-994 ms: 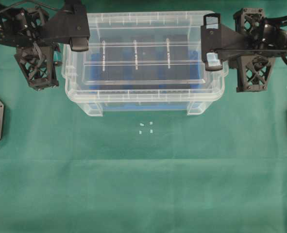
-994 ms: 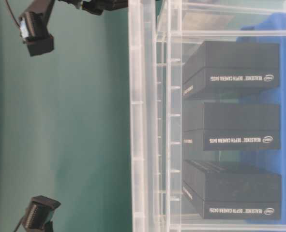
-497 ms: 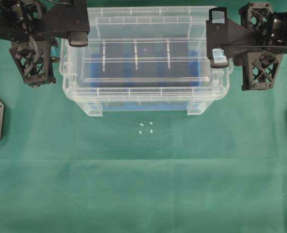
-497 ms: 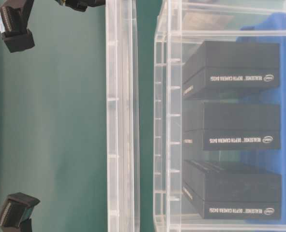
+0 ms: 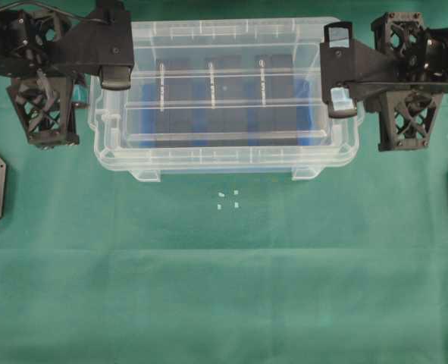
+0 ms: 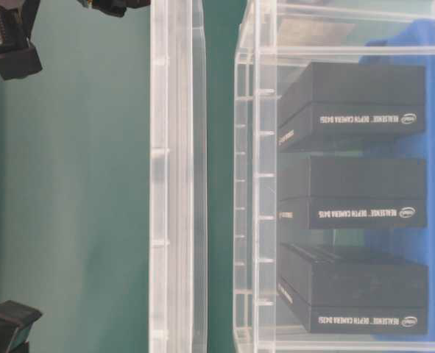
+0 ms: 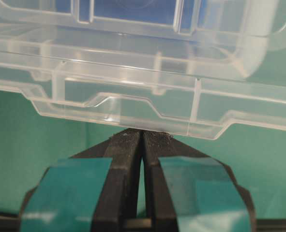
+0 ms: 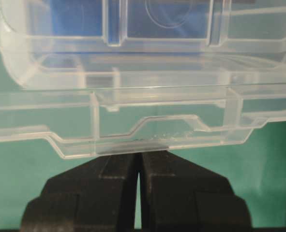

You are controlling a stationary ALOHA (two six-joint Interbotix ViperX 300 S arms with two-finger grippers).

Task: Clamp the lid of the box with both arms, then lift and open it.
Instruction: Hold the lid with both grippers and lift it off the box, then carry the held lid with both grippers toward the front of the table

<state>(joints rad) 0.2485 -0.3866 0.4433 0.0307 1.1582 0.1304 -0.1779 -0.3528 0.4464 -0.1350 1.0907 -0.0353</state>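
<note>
Both jaws are squeezed shut under the lid (image 5: 224, 91): the left gripper (image 7: 142, 140) props up its left edge tab and the right gripper (image 8: 138, 155) props up its right edge tab. Under the lid sits the big clear box (image 6: 257, 176) on the green cloth (image 5: 224, 288). From the side, the lid hangs apart from the box rim. Three black boxes (image 6: 353, 191) lie inside on blue. Tiny white bits (image 5: 228, 199) rest on the cloth near the box.
</note>
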